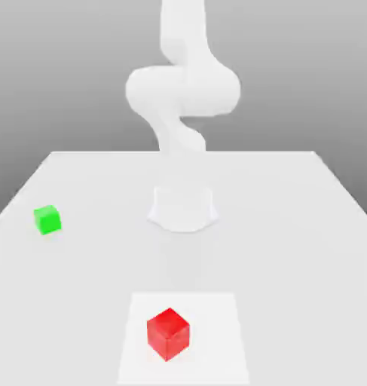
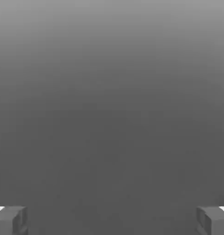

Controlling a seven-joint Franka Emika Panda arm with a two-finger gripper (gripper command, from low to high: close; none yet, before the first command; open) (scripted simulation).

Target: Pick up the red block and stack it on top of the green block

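The red block (image 1: 168, 333) is a small glossy cube resting on a pale square patch near the table's front edge, turned so a corner faces the camera. The green block (image 1: 47, 219) is a small bright cube on the table toward the exterior view's left, farther back. The white arm (image 1: 183, 90) rises from its round base (image 1: 183, 209) at the table's middle and leaves the picture at the top. In the hand view my gripper (image 2: 112, 220) is open, its two grey fingertips (image 2: 10, 220) standing far apart with nothing between them, against a plain grey background.
The white table (image 1: 292, 226) spreads wide around the base. The pale square patch (image 1: 216, 354) lies flat under the red block. Behind the table is a plain grey backdrop.
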